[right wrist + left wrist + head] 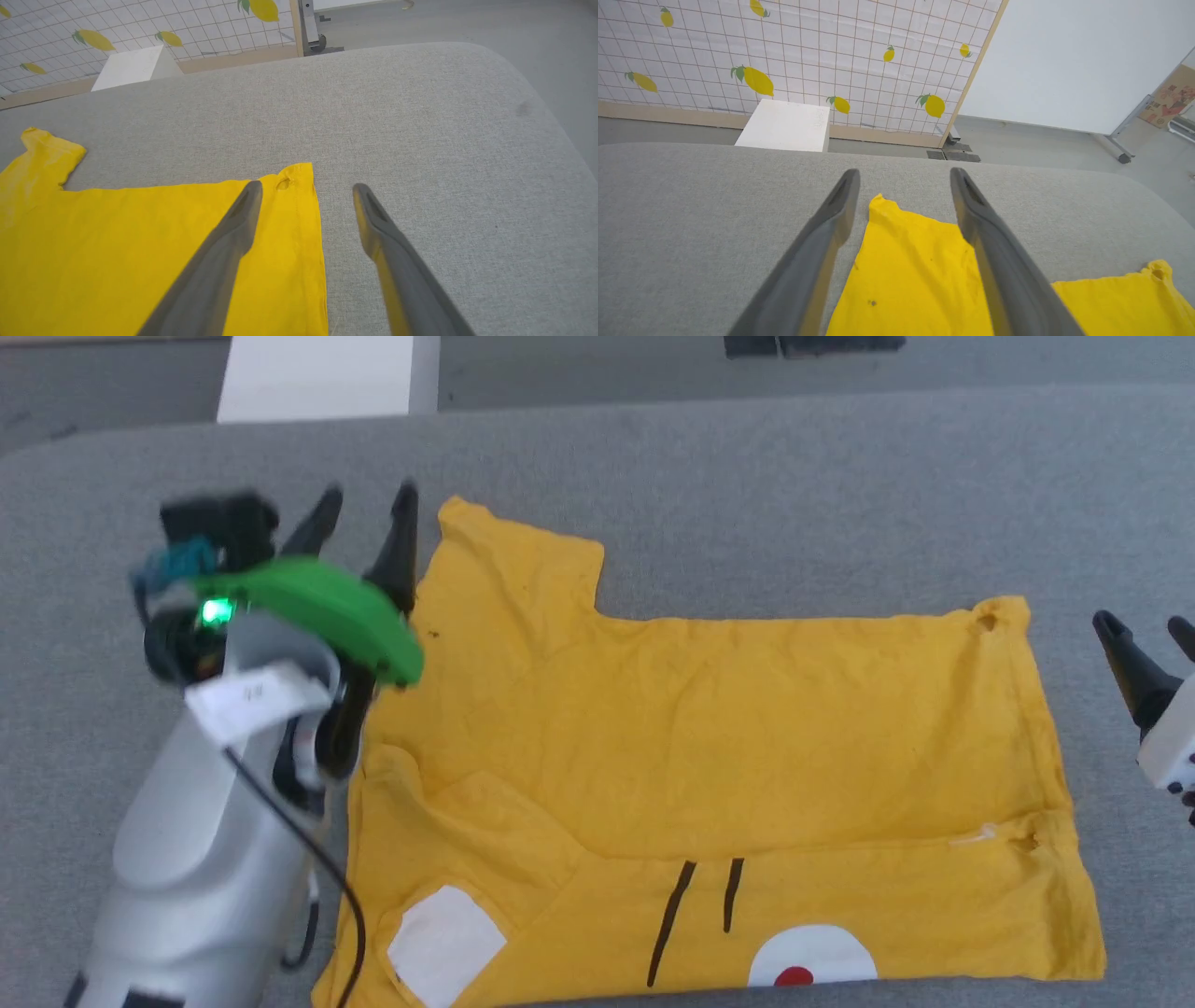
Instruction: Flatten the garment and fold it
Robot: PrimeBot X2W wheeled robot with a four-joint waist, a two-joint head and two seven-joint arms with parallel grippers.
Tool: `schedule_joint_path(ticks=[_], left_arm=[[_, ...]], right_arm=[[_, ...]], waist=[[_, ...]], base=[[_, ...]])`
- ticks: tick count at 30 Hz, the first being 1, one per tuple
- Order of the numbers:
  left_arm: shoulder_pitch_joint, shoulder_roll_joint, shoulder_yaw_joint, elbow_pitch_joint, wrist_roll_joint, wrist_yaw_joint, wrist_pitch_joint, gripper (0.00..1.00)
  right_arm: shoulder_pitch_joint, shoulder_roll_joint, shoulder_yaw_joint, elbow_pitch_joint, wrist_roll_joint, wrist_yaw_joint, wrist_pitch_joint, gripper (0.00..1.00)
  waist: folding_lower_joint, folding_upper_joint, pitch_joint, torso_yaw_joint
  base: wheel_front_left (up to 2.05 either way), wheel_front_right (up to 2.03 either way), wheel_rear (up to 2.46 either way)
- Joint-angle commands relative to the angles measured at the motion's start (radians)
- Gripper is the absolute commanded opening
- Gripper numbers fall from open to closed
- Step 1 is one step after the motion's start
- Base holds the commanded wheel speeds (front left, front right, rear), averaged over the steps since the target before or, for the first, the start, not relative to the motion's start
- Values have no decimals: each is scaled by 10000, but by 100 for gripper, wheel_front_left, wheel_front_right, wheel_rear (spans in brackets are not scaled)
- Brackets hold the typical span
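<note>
Shirt (709,728): yellow, spread on the grey surface (747,476), lying between the two grippers. Near strip doubled over along a crease, print side up.

Left gripper (369,499): beside the shirt's left end, next to the sleeve (509,560). Blurred in the head view.

Left jaws: wide apart, gripping nothing.

Between the left jaws: in the left wrist view, the sleeve's far tip, with yellow cloth widening down toward the wrist. Right finger crosses in front of the cloth, left finger in front of bare grey. Cannot tell whether either finger touches the cloth.

Right gripper (1141,621): just off the shirt's right end, level with the hem corner (1004,611).

Right jaws: wide apart, gripping nothing.

Between the right jaws: in the right wrist view, the hem edge and a strip of bare grey. Left fingertip shows in front of the hem corner, right finger in front of bare surface. Height above the cloth not clear.

Print: white patch (443,943), two black stripes (672,919) and a white oval (812,957) with a red dot (794,976), all on the doubled strip, on the wrist side of both sets of jaws.

Beyond the fingertips: far edge of the grey surface, then a white box (327,373) and a lemon-print panel (784,56).
</note>
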Motion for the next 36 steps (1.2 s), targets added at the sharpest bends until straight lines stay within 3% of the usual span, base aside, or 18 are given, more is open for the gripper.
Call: schedule_joint_path(ticks=[1, 4, 9, 12, 17, 22, 23, 24, 25, 32, 36], left_arm=[[-716, -105, -105, 420, 87, -179, 26, 100], [-2228, -394, -338, 1683, 175, -490, 294, 100], [-4129, -558, -368, 3629, -58, -528, 1592, 100], [-4819, -510, -482, 4563, -127, -244, 2833, 100], [-5462, -332, -868, 5725, -32, 655, 5317, 100], [-5477, -324, -1180, 5783, 3, 976, 6515, 100], [-5392, -362, -1198, 5739, -71, 973, 6689, 36], [-5334, -376, -1211, 5671, -97, 973, 6726, 12], [-5254, -400, -1209, 5579, -149, 945, 6742, 0], [-5027, -564, -798, 4587, -570, 515, 5710, 0], [-4873, -681, -438, 3862, -940, 235, 5094, 0]], right_arm=[[-244, -41, 56, -47, -8, -15, -74, 100], [-504, -106, 270, -70, 23, -15, -127, 100], [-960, -195, 829, -179, 133, -15, -305, 100], [-1058, -231, 1140, -250, 199, -15, -381, 100], [-1000, -343, 1239, -314, 229, -15, -538, 100], [-915, -408, 1141, -358, 207, -15, -617, 100], [-901, -406, 1125, -363, 201, -15, -624, 100], [-892, -405, 1107, -364, 196, -15, -627, 100], [-886, -408, 1082, -362, 179, -15, -625, 100], [-1092, -705, 973, -361, -4, -15, -452, 100], [-1551, -1124, 1187, -87, -187, -15, 245, 100]], waist=[[0, -1, 1110, 37], [0, -1, 1729, -52], [0, -1, 2556, -471], [0, -1, 2852, -705], [0, -1, 3075, -875], [0, -1, 3130, -835], [0, -1, 3120, -812], [0, -1, 3106, -787], [0, -1, 3080, -747], [0, -1, 2678, -351], [0, -1, 2450, -115]], base=[[0, 0, 0], [0, 0, 0], [0, 0, 0], [0, 0, 0], [0, 0, 0], [0, 0, 0], [0, 0, 0], [0, 0, 0], [0, 0, 0], [0, 0, 0], [0, 0, 0]])
